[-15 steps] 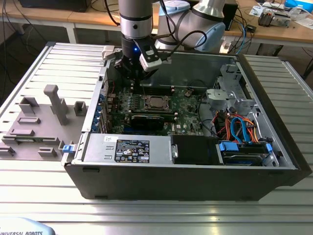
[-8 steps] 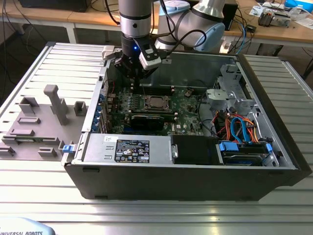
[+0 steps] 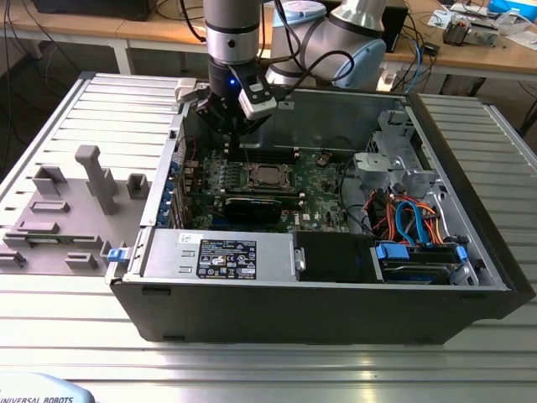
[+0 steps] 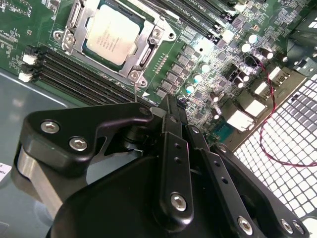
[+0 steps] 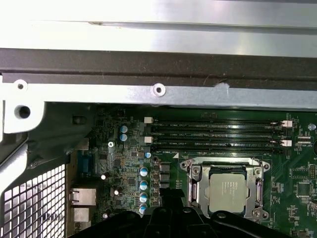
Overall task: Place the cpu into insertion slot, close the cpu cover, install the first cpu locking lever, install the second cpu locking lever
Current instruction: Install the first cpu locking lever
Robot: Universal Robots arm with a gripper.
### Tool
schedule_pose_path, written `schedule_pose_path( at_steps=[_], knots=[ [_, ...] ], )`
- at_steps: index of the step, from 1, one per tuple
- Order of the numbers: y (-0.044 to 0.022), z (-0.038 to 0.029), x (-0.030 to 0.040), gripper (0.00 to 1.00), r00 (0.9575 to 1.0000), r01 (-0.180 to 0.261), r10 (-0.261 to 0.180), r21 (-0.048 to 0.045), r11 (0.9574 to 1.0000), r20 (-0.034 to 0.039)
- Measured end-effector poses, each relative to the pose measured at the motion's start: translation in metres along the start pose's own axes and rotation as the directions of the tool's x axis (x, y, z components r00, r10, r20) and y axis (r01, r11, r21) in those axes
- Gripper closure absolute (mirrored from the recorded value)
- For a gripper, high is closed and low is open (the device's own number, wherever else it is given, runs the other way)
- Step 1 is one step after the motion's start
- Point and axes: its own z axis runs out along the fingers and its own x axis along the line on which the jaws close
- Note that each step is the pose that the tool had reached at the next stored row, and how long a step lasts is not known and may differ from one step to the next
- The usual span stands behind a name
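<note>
Gripper [image 4: 166, 106]: jaws closed, whether on anything cannot be told, poised over motherboard [image 4: 29, 20] just beside slot [image 5: 225, 169]. Cpu [image 4: 111, 34]: silver top up, seated in slot. Cover [image 4: 148, 49]: lying flat, framing cpu. Housing: open computer case [image 3: 319, 311].

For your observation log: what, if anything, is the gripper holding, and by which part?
It cannot be told. The cpu lies framed by the cpu cover, not held; the gripper hangs with its tip beside a thin metal rod.
</note>
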Motion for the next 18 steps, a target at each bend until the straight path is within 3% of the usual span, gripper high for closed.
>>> schedule_pose_path(
  at_steps=[5, 10, 12, 16, 18],
  knots=[
    [0.0035, 0.0, 0.0017, 0.89, 1.0, 0.0, 0.0, 0.0, 1.0, -0.0001],
    [0.0163, 0.0, 0.0014, 0.89, 1.0, 0.002, -0.002, 0.0017, 1.0, 0.0],
    [0.018, 0.0, 0.0007, 0.89, 1.0, 0.002, -0.002, 0.003, 1.0, 0.0043],
    [0.0179, 0.0002, -0.0054, 0.89, 1.0, 0.002, -0.002, 0.003, 1.0, 0.0063],
    [0.0177, 0.0003, -0.0153, 0.89, 1.0, 0.002, -0.002, 0.003, 1.0, 0.0063]
  ],
)
